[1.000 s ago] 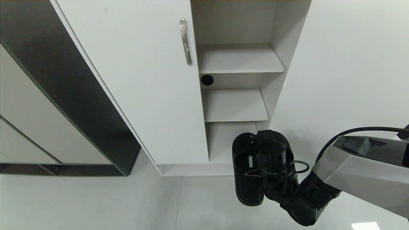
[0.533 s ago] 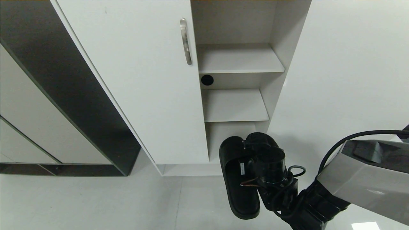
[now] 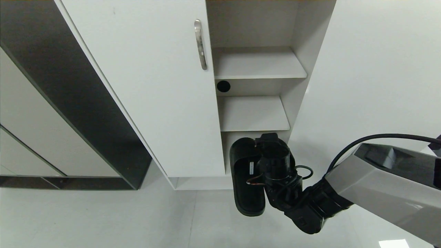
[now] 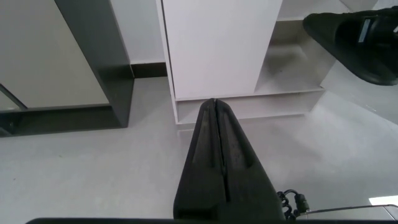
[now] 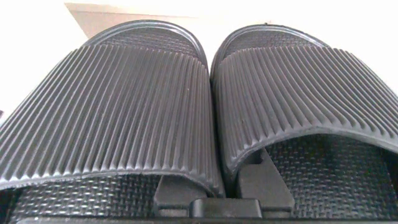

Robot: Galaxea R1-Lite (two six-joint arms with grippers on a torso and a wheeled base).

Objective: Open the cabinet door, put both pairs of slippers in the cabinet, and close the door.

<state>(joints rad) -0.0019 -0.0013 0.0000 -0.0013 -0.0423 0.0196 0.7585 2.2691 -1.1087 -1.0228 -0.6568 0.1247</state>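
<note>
1. I am watching the right gripper point(image 5: 217, 190) carrying the black slippers point(image 3: 246, 175). Its fingers point(image 5: 268, 183) are sitting one inside each of the two shoes and are clamped on their inner edges.
2. In the right wrist view the pair point(image 5: 205, 106) is lying side by side, the ribbed straps touching, with the toes pointing away from the gripper and the heels nearest to it.
3. The cabinet point(image 3: 299, 69) is standing with its right half open and its left door point(image 3: 155, 86) shut, the metal handle point(image 3: 200, 44) running along that door's inner edge.
4. The slippers are hanging clear of the floor point(image 3: 103, 220), directly in front of the cabinet's bottom compartment point(image 3: 241, 148), toes towards it. I cannot tell whether the toes are crossing the front edge.
5. Above that compartment I am seeing a middle shelf point(image 3: 253, 113) and an upper shelf point(image 3: 258, 63), with a round dark hole point(image 3: 223, 86) in the cabinet's back panel between them.
6. The left gripper point(image 4: 214, 109) is hovering low in front of the cabinet's shut door point(image 4: 217, 43), fingers pressed together with nothing between them. The slippers point(image 4: 357, 37) are showing well off to its side, level with the bottom compartment point(image 4: 286, 68).
</note>
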